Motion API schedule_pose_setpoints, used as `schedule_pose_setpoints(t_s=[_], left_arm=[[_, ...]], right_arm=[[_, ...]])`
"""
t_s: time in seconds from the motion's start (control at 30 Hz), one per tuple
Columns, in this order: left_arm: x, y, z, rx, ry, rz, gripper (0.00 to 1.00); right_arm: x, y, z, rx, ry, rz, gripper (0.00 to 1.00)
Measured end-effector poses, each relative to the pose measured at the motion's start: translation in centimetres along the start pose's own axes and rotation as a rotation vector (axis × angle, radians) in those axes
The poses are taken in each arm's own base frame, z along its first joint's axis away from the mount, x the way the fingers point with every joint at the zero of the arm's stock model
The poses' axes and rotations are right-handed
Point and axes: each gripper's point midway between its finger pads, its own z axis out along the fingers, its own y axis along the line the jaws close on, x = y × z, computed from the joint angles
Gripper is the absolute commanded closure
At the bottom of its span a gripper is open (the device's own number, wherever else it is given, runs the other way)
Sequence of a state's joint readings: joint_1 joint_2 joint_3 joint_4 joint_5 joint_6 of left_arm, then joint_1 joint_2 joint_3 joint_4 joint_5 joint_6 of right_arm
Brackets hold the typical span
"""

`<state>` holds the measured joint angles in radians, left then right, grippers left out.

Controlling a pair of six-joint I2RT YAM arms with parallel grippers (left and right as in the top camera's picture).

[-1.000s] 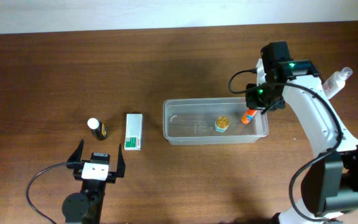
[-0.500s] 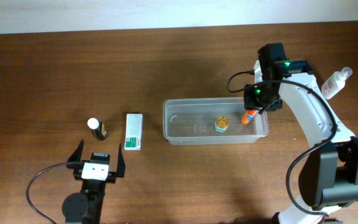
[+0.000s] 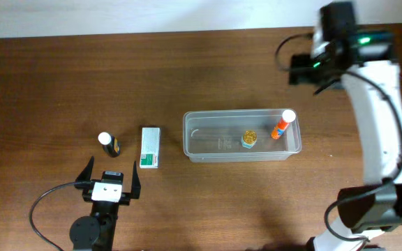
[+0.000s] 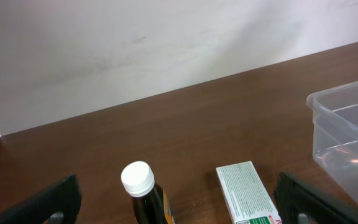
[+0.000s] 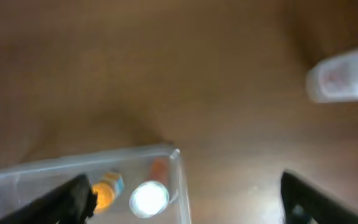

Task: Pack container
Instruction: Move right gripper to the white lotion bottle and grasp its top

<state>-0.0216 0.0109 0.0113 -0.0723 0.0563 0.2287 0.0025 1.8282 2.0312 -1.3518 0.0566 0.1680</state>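
As the clear rectangular plastic container (image 3: 208,141) sits on the brown wooden table (image 3: 54,77), the right gripper (image 5: 184,186) hovers beyond its far right corner, spread open. The left gripper (image 3: 113,164), well to its left, gapes too.

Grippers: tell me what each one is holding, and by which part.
Nothing is held. The left gripper is open and empty; the right gripper is open too, clear of the orange stick in the container.

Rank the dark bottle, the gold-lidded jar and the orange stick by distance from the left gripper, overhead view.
1. Dark bottle, just ahead of the left gripper.
2. Gold-lidded jar, mid container.
3. Orange stick, container's right end.
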Motion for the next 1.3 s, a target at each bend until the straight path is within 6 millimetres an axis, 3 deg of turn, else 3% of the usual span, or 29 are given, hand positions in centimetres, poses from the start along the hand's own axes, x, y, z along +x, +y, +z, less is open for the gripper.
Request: schedule_pose_setpoints(t_s=[0.1,0.23,0.4,0.53,0.83,1.17,1.3], left_arm=[[0.0,0.0,0.0,0.0,0.0,0.0,0.01],[0.0,0.0,0.0,0.0,0.0,0.0,0.01],[0.0,0.0,0.0,0.0,0.0,0.0,0.01],[0.0,0.0,0.0,0.0,0.0,0.0,0.01],[0.0,0.0,0.0,0.0,0.0,0.0,0.01],[0.0,0.0,0.0,0.0,0.0,0.0,0.01],[0.0,0.0,0.0,0.0,0.0,0.0,0.01]], right_arm=[[-2.7,-5.6,-2.6,0.062,-0.105,0.125,0.02],[-2.6,-13.5,-3.2,0.082,-0.116,0.238,0.02],[-3.1,-17.8,-2.1,0.05,-0.139,0.285,0.02],[-3.3,-19.6,0.7,0.038,-0.109,0.25,0.02],[-4.9,-21.4,8.6,0.023,-0.08,0.119,0.02],[-4.6,-23.1,10.5,0.037,-0.066,0.005,0.02],[-3.4,-24.3,12.7,0.029,-0.015,0.023,0.02]])
